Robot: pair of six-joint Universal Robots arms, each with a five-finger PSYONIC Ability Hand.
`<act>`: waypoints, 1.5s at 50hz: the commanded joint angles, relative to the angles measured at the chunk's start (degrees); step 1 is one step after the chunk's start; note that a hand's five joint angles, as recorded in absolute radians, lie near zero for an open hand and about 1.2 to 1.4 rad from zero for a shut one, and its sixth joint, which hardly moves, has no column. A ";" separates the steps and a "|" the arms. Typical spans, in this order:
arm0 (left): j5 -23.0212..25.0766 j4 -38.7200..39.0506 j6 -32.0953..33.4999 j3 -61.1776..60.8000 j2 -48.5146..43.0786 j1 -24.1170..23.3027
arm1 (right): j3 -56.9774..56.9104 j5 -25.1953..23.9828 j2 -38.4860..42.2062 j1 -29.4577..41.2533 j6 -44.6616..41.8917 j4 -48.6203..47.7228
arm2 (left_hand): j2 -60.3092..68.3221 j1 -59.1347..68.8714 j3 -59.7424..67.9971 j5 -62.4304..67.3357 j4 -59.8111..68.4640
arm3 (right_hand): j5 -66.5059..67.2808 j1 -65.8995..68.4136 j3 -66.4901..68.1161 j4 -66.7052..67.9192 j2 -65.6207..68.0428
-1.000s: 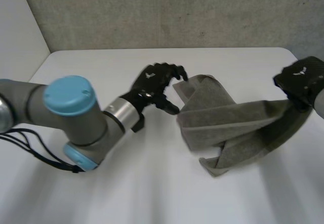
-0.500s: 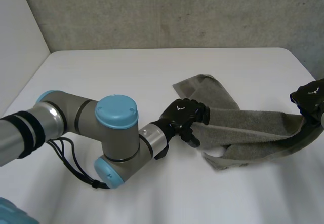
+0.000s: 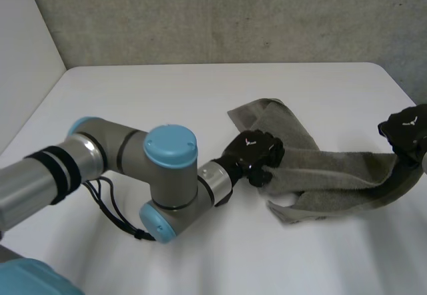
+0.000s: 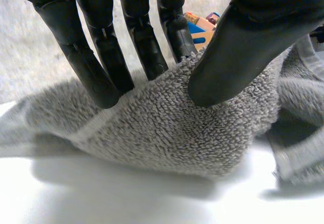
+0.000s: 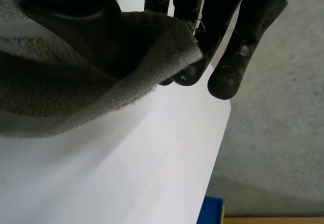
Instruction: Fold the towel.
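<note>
A grey towel [image 3: 313, 168] lies crumpled on the white table [image 3: 167, 108], stretched toward the right edge. My left hand [image 3: 257, 153] sits at the towel's left edge; in the left wrist view its fingers [image 4: 96, 77] and thumb [image 4: 228, 62] pinch a fold of the towel [image 4: 167, 133]. My right hand [image 3: 407, 131] is at the table's right edge, holding the towel's right end lifted. In the right wrist view a towel corner [image 5: 152, 57] is caught between thumb and fingers [image 5: 230, 77].
The table's right edge [image 5: 217, 148] runs just beside my right hand, with grey floor beyond it. My left arm [image 3: 133, 175] lies across the table's front left. A grey wall stands behind the table.
My left hand has moved from the towel's far corner to its near left edge and closed on a fold. The right hand has lowered the towel's right end a little, still holding it.
</note>
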 commanded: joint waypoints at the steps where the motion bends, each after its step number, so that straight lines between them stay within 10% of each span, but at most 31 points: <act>1: 0.38 -1.11 3.95 -5.02 10.52 3.84 | -0.04 -5.28 -6.98 0.76 6.93 -0.09 | 2.48 2.96 1.28 2.28 2.25 | 2.88 3.28 2.57 2.83 4.18; 11: 0.56 3.54 2.81 -16.80 36.00 13.96 | -3.11 -16.46 -21.50 1.38 24.78 0.00 | 2.48 2.96 1.28 2.28 2.25 | 2.88 3.28 2.57 2.83 4.18; 23: 0.65 11.72 2.89 -32.38 46.85 14.41 | -3.82 -16.64 -14.38 10.43 26.12 5.01 | 2.48 2.96 1.28 2.28 2.25 | 2.88 3.28 2.57 2.83 4.18; 30: 0.73 12.69 3.16 -37.92 37.92 13.62 | -3.38 -16.21 -9.38 11.14 23.84 5.80 | 2.48 2.96 1.28 2.28 2.25 | 2.88 3.28 2.57 2.83 4.18; 32: 0.91 12.42 3.07 -37.39 34.81 13.18 | -3.55 -15.85 -9.37 10.70 22.95 5.71 | -9.10 -8.63 -10.31 -9.31 -9.33 | 2.88 3.28 2.57 2.83 4.18; 34: 2.31 12.34 3.07 -36.08 29.47 11.51 | -3.82 -14.19 -9.81 10.26 22.16 5.71 | -51.64 -51.16 -52.84 -51.84 -51.86 | 2.88 3.28 2.57 2.83 4.18; 36: 2.93 12.34 2.98 -35.03 27.10 10.81 | -3.90 -13.22 -9.81 10.17 21.90 5.71 | -53.83 -53.35 -55.03 -54.03 -54.06 | 2.88 3.28 2.57 2.83 4.18; 58: -5.15 -5.58 7.28 5.65 -4.47 2.90 | 3.65 -13.48 -9.64 0.41 21.63 -2.55 | -41.77 -41.30 -42.98 -41.98 -42.00 | 2.88 3.28 2.57 2.83 4.18; 75: -5.07 -8.41 7.38 10.34 -7.20 1.13 | 4.71 -13.30 -8.85 0.41 18.21 -2.99 | -12.30 -11.82 -13.50 -12.50 -12.53 | 2.88 3.28 2.57 2.83 4.18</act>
